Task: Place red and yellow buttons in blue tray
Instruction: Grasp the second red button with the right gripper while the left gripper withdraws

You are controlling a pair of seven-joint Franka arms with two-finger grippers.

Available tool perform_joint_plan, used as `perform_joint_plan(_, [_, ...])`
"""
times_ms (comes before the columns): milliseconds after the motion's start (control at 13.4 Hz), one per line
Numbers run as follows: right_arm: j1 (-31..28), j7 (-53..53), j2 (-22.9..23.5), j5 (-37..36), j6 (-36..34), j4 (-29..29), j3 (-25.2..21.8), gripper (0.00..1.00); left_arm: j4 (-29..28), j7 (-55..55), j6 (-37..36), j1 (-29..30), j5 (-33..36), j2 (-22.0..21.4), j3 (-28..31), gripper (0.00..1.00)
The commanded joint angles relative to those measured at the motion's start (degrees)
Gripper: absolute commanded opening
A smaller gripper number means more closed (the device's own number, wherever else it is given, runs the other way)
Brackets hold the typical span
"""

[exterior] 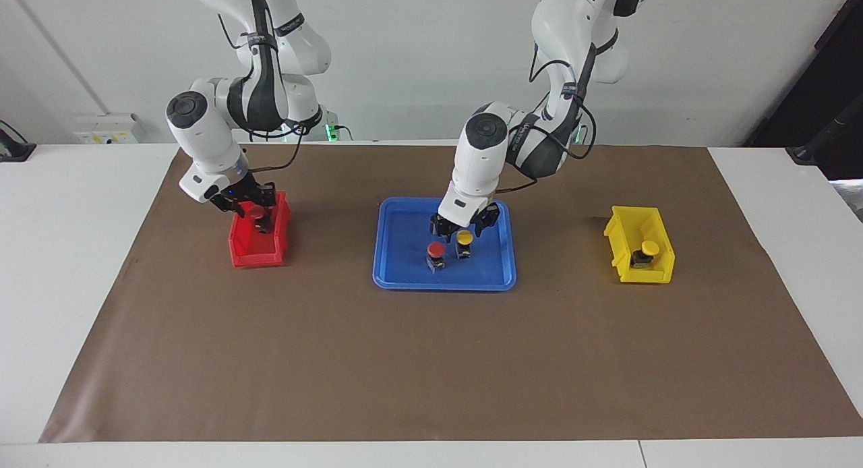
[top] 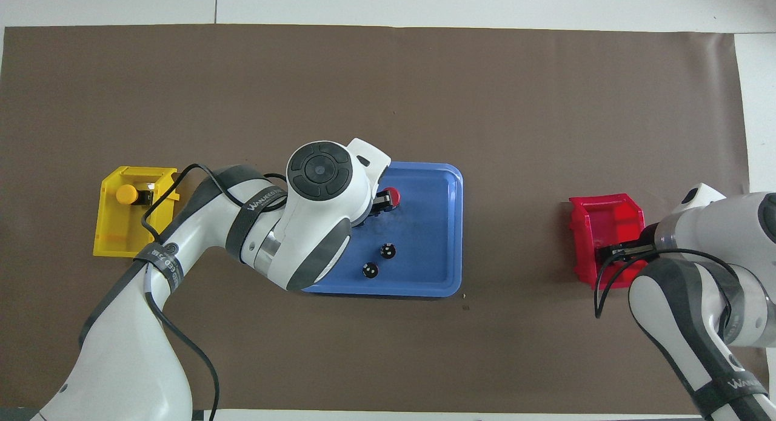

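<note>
While the left gripper point(exterior: 465, 229) hovers with fingers apart over a yellow-capped push-button point(exterior: 464, 242) in the wide blue plastic tray point(exterior: 398, 266), the right gripper point(exterior: 251, 208) is closing on a red-capped push-button point(exterior: 257, 215) in the small red plastic bin point(exterior: 251, 251).

You are looking at a white table point(exterior: 67, 252) wearing a brown mat point(exterior: 431, 367); blue tray point(exterior: 404, 279), red bin point(exterior: 251, 257) and yellow bin point(exterior: 623, 242) are sitting on it.

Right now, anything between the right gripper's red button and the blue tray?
Nothing visible on the mat between the red bin and the blue tray. The right gripper is at the red button inside the bin, so the bin's walls must be cleared first. Left gripper hangs open over the tray's yellow button.
</note>
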Motion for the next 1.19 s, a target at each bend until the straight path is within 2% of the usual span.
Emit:
perform_joint_plan(0, [-0.93,-1.58,-1.40,0.25,0.91,-1.61,0.61,0.64,0.35,0.68,-6.90,0.85,1.41,-4.79,1.32,0.90])
perform_joint_plan(224, [-0.93,-1.67,-1.66,0.25,0.91,-1.88,0.61,0.63,0.17,7.87,-13.23,7.08,1.41,-9.55,1.32,1.00])
perform_joint_plan(523, [-1.02,-2.72,-1.75,0.25,0.91,-2.31,0.61,0.60,-1.41,23.06,-16.58,18.76,1.41,-14.99,1.32,1.00])
perform_joint_plan(821, [-1.02,-2.90,-1.84,0.25,0.91,-2.40,0.61,0.52,-1.32,36.00,-18.08,29.67,1.24,-18.16,1.23,1.00])
perform_joint_plan(896, [-1.02,-2.90,-1.75,0.25,0.91,-2.40,0.61,0.47,-1.24,38.81,-18.87,30.73,0.97,-18.34,1.32,1.00])
perform_joint_plan(1120, [-1.28,-4.04,-1.66,0.25,0.82,-1.79,0.61,0.23,-1.23,42.25,-19.14,32.50,0.62,-18.70,1.41,1.00])
